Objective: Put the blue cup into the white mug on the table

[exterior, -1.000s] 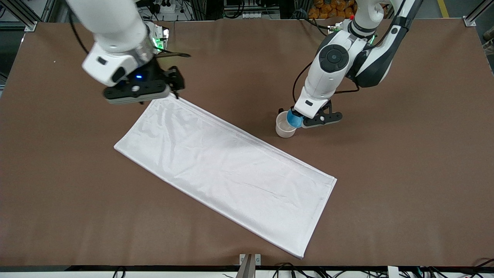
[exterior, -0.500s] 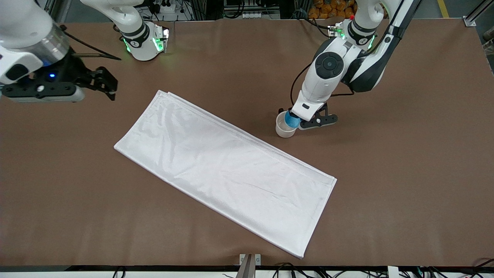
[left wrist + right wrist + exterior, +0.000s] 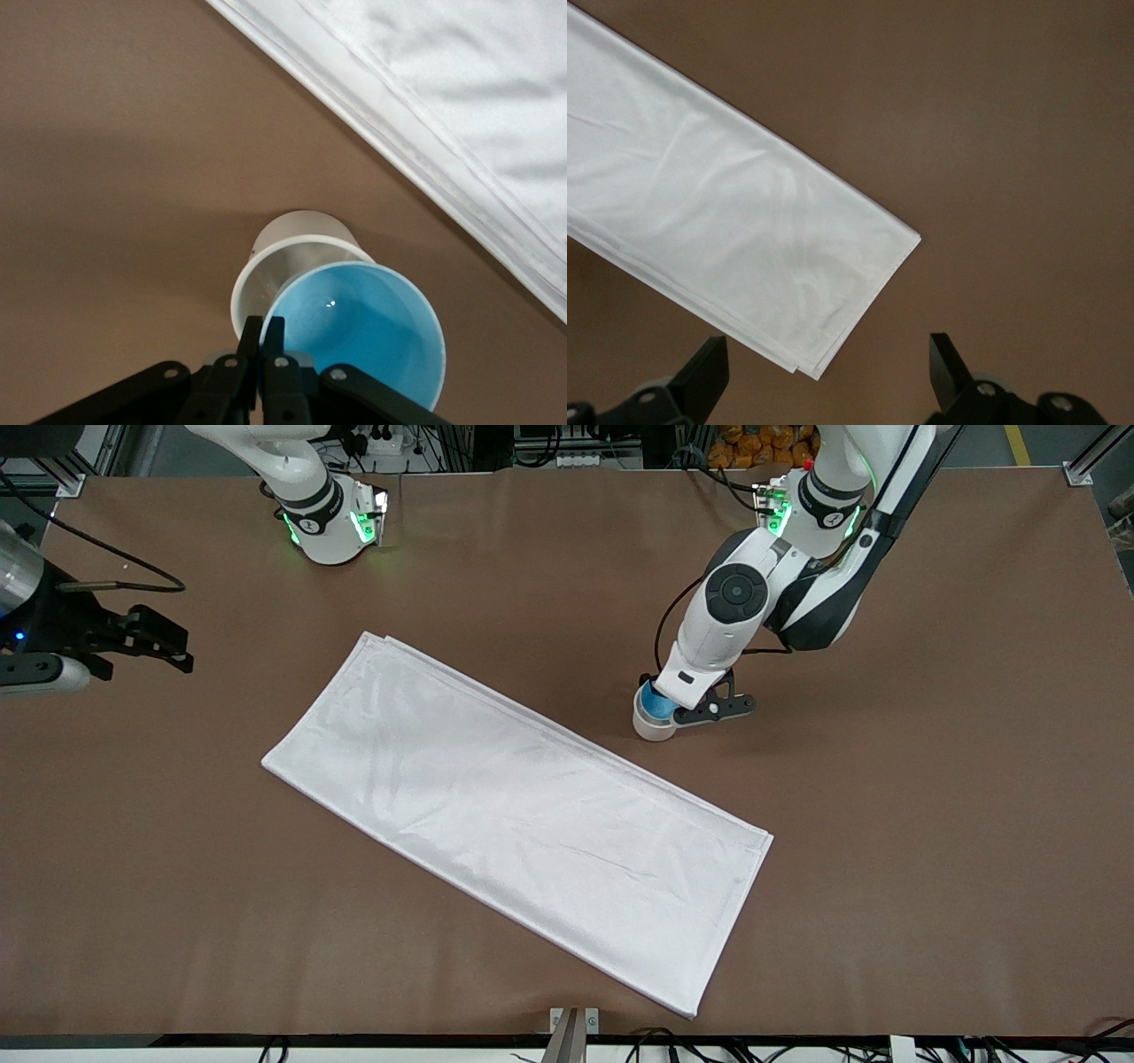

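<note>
The white mug [image 3: 648, 730] stands on the brown table [image 3: 886, 824] near the cloth's long edge; its handle is hidden. My left gripper [image 3: 664, 703] is shut on the rim of the blue cup [image 3: 656, 707], whose lower part sits in the mug's mouth, tilted, with its rim above the mug's rim. In the left wrist view the shut fingertips [image 3: 263, 328] pinch the blue cup's [image 3: 363, 328] wall beside the mug [image 3: 297, 241]. My right gripper [image 3: 180, 648] is open and empty, in the air at the right arm's end of the table, and shows open in its wrist view [image 3: 826, 363].
A large white folded cloth [image 3: 523, 815] lies slantwise across the middle of the table, nearer to the front camera than the mug. Its edge shows in the left wrist view [image 3: 461, 88] and a corner in the right wrist view [image 3: 718, 212].
My left gripper has lowered the blue cup down into the mug. My right arm has swung from over the cloth's corner out to its end of the table.
</note>
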